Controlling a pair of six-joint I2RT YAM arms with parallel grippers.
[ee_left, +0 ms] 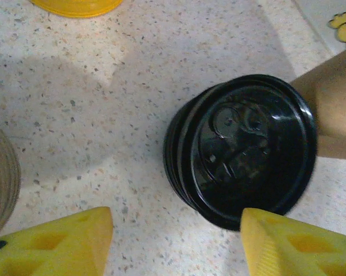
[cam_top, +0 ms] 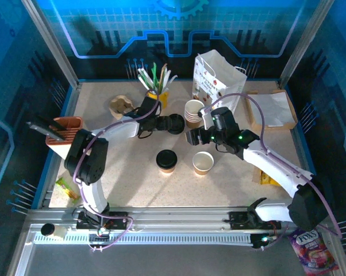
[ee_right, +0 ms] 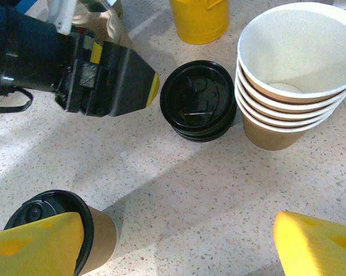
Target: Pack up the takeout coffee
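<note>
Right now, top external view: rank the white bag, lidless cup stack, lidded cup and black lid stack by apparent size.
1. white paper bag, clearly largest
2. stack of lidless cups
3. lidded cup and stack of black lids: these look about alike from above, so I am not ranking them.

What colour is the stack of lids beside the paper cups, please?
The lids are black, clearest in the right wrist view.

The top external camera is looking down from above and behind the arm bases, covering the whole worktop (cam_top: 133, 184). The left wrist camera is pointing steeply down, very near the stack of black lids (ee_left: 242, 149). The right wrist camera is viewing that stack obliquely from farther back. All three views are sharing it.
</note>
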